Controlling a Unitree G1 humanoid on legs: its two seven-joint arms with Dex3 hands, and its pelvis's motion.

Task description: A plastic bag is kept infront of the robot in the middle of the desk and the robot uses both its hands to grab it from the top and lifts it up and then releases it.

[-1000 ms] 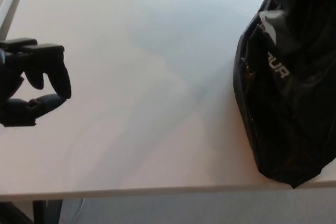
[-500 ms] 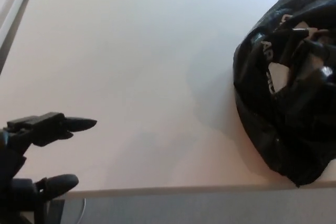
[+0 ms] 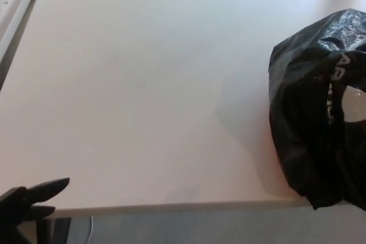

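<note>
Dropped lower since half a second ago, the left hand now shows only at 7 o'clock, and the bag still bulges up with no right hand on it.

Black and crumpled, the bag lies on the desk at 3 o'clock, running off the right edge of the view and reaching down to the desk's near edge at 5 o'clock, with white lettering and a pale opening showing on its right side. One finger of the left hand juts toward 3 o'clock just over the desk's near edge, holding nothing; the hand is open. It is well apart from the bag.
</note>
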